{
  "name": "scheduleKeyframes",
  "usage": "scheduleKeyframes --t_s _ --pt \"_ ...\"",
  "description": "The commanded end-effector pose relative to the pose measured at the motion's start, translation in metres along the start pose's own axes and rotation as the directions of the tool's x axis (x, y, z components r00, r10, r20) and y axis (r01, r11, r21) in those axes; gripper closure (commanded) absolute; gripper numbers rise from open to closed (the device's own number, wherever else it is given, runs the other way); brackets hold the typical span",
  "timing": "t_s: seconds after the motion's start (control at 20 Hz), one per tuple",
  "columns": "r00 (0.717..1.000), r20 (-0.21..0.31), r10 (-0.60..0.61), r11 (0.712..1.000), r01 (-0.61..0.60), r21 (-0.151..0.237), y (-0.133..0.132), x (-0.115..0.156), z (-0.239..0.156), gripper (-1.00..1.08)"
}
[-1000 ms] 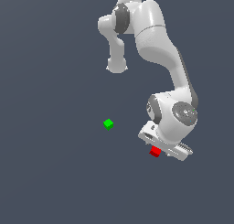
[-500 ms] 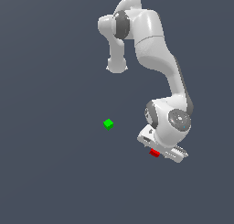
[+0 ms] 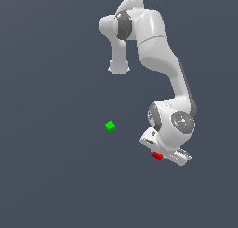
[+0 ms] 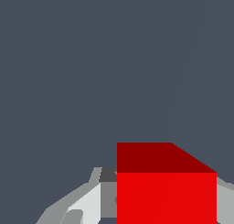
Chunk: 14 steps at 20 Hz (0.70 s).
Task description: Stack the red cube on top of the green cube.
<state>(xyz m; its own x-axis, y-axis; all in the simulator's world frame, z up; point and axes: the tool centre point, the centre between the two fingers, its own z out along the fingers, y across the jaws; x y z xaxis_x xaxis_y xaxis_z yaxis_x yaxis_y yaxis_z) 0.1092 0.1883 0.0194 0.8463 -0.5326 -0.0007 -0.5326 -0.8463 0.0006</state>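
A white, glossy Franka Panda arm [image 3: 158, 50] bends low over a plain slate-grey bench [image 3: 51, 176], its white hand [image 3: 160, 153] set down over a tiny bright red plain cube [image 3: 157, 156]. In the exterior view only a sliver of that red cube shows beneath the hand's body. In the wrist view the red cube [image 4: 166, 191] fills the space between grey-white fingers [image 4: 84, 202], which flank it on either side; whether they press its faces cannot be told, so the hand's grip stays uncertain. A tiny bright green plain cube [image 3: 110, 126] sits alone on the bench, well apart from the hand, toward the exterior view's left and slightly higher in that picture. No lettering, logo or label can be read anywhere. Open bench lies between the two cubes.
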Motion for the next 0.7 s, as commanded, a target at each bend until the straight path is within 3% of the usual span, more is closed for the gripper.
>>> scheduleKeyframes --t_s 0.0,0.35,0.65 --pt "1.0 -0.001 0.0 1.0 0.0 0.001 0.0 0.0 -0.001 1.08" --pt "1.0 0.0 0.0 1.0 0.0 0.0 0.0 0.0 -0.011 1.08" --pt "1.0 0.0 0.0 1.0 0.0 0.0 0.001 -0.001 -0.049 1.08"
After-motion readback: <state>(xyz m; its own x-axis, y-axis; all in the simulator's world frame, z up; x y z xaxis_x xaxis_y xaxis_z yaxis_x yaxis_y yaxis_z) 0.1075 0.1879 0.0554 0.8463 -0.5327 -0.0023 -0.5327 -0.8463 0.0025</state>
